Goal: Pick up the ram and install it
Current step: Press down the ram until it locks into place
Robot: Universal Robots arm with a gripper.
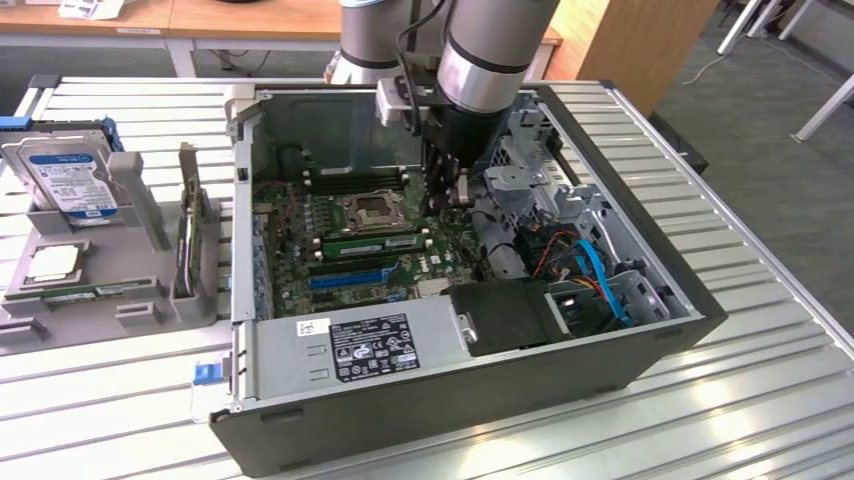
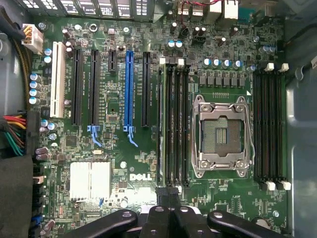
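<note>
Hand (image 2: 168, 196) hangs closed, pointing straight down over motherboard (image 2: 115, 148).

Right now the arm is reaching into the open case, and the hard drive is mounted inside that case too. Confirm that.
Wrong on the drive. The arm does reach into the open case, but the hard drive is not inside it: it stands in a grey holder outside the case, on the exterior view's left. The exterior view shows this.
</note>
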